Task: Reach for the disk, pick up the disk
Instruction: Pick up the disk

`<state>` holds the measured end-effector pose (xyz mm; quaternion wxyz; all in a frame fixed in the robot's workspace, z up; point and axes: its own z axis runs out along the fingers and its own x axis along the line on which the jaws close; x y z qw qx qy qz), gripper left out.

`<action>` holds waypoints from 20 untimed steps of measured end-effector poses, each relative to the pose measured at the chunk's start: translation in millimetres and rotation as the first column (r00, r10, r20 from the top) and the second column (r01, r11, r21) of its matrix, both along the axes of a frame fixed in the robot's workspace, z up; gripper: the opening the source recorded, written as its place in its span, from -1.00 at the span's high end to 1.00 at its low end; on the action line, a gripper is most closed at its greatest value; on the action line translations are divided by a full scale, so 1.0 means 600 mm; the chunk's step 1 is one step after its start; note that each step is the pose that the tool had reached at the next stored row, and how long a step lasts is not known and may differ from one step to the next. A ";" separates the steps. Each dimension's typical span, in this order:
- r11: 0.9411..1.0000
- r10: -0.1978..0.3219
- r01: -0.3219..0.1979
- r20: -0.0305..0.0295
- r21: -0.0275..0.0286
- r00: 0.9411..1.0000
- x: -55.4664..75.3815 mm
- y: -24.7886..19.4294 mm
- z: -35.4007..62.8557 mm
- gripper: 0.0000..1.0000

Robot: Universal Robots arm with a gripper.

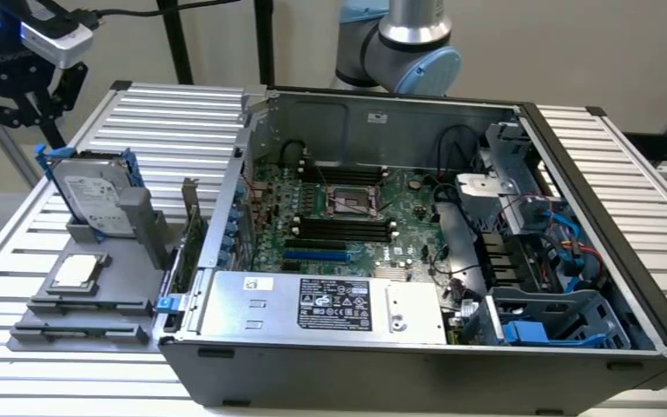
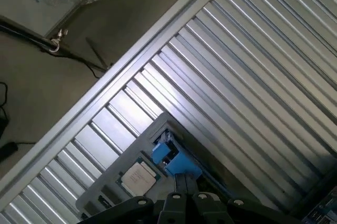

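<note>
Ribbed metal counter (image 1: 171,113): flat silver-grey disk (image 1: 93,195), white label, bright blue plastic frame, is propped upright in a grey stand (image 1: 136,230). Jaws are pinched shut just above it, nothing gripped.

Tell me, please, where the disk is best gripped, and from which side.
Probably its top edge, from above. The disk stands upright on edge in the grey stand, so its lower part is seated there, while the thin top, edged by the blue frame, stands free to be pinched across its thickness.
</note>
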<state>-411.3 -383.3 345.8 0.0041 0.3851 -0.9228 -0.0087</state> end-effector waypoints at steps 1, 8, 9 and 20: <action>1.000 0.018 -0.018 0.000 0.000 1.000 0.000 0.0000 0.000 0.79; 0.989 0.145 -0.145 0.000 0.000 0.989 0.000 0.0000 0.000 0.79; 0.987 0.163 -0.163 0.000 0.000 0.987 0.000 0.0000 0.000 0.79; 0.935 0.356 -0.356 0.000 0.001 0.935 0.000 0.0000 0.000 0.79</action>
